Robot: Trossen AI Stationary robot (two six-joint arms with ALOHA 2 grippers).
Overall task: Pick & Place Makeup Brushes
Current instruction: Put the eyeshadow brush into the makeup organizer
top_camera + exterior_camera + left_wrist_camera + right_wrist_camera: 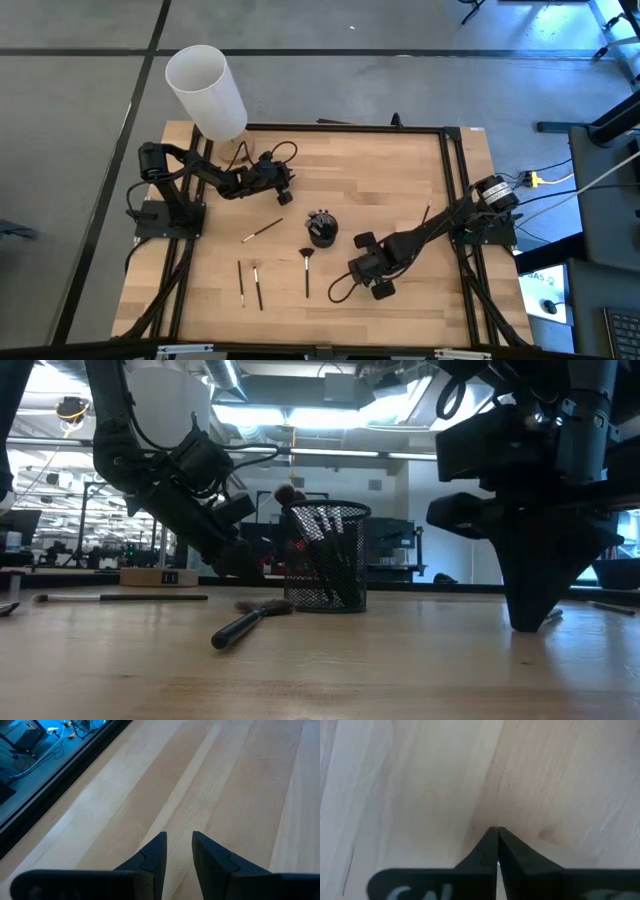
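The right pincer (372, 277) sits low over the wooden surface (400, 180), its fingers pressed together with nothing between them. Just up and to its left stands a black mesh cup (321, 229) with brushes in it. A fan brush (306, 270) lies to the pincer's left, and farther left lie two more brushes (241, 282) and a slanted one (262, 231). The left pincer (285, 185) hovers beyond the cup, fingers slightly apart and empty.

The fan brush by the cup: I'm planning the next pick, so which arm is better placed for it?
Probably right. The right claw sits low on the table just beside the fan brush, fingers together and empty. The left claw hangs near the far edge, farther away.
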